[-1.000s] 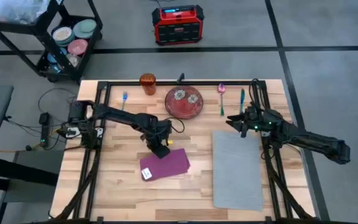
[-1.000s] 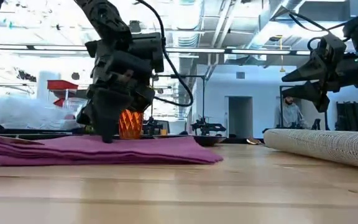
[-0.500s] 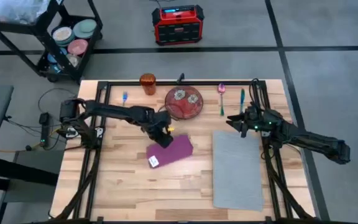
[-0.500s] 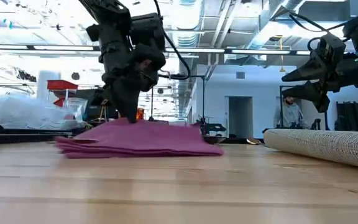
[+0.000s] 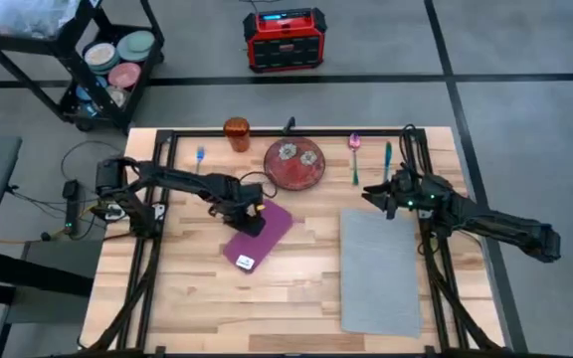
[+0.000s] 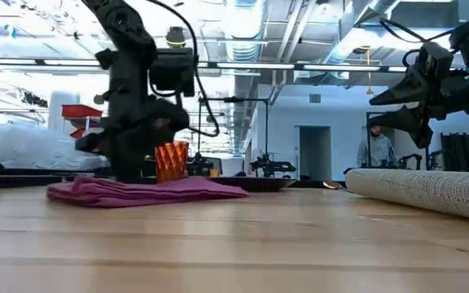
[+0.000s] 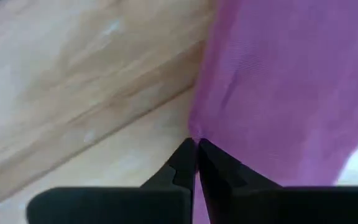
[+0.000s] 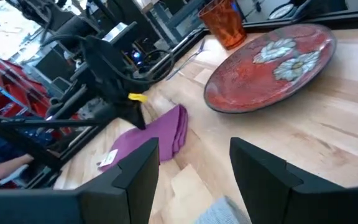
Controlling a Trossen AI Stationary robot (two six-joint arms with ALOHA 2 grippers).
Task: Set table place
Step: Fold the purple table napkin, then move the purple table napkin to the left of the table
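Fingers (image 7: 196, 163) of the left arm pinch the purple napkin's (image 5: 259, 233) edge, so dragging it over the worktop (image 5: 296, 298) could bunch or unfold it.

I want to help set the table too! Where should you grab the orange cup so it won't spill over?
Probably around its side wall, near the middle. The orange cup stands upright at the table's far edge, apart from the red plate, with open space around it. A gripper could come level from the front and close across its round body.
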